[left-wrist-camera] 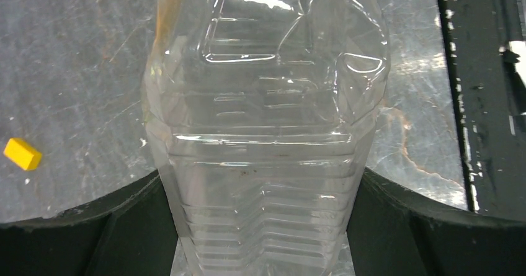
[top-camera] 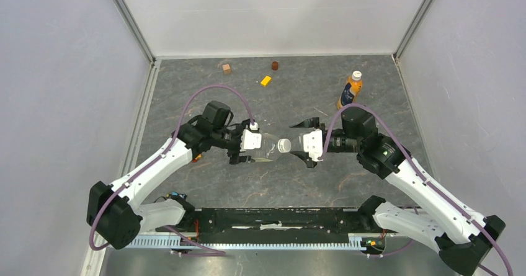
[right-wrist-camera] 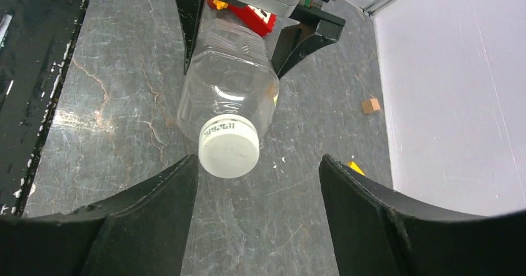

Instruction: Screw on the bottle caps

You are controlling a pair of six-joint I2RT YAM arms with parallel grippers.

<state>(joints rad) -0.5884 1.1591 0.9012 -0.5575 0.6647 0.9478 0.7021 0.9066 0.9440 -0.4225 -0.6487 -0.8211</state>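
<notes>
My left gripper (top-camera: 248,147) is shut on the clear bottle (top-camera: 268,147) and holds it on its side above the table, neck pointing right. The bottle fills the left wrist view (left-wrist-camera: 263,133) between both fingers. A white cap (top-camera: 284,144) sits on its neck, also seen in the right wrist view (right-wrist-camera: 228,146). My right gripper (top-camera: 300,144) is open and empty just right of the cap; the cap lies near its left finger (right-wrist-camera: 155,208), apart from it. The small orange bottle (top-camera: 350,91) with a dark label stands upright at the back right with a white cap (top-camera: 356,75) on it.
A brown block (top-camera: 227,69), a small dark brown cylinder (top-camera: 275,65) and a yellow block (top-camera: 266,80) lie near the back wall. The yellow block also shows in the left wrist view (left-wrist-camera: 22,154). Enclosure walls stand on three sides. A black rail (top-camera: 273,219) runs along the near edge.
</notes>
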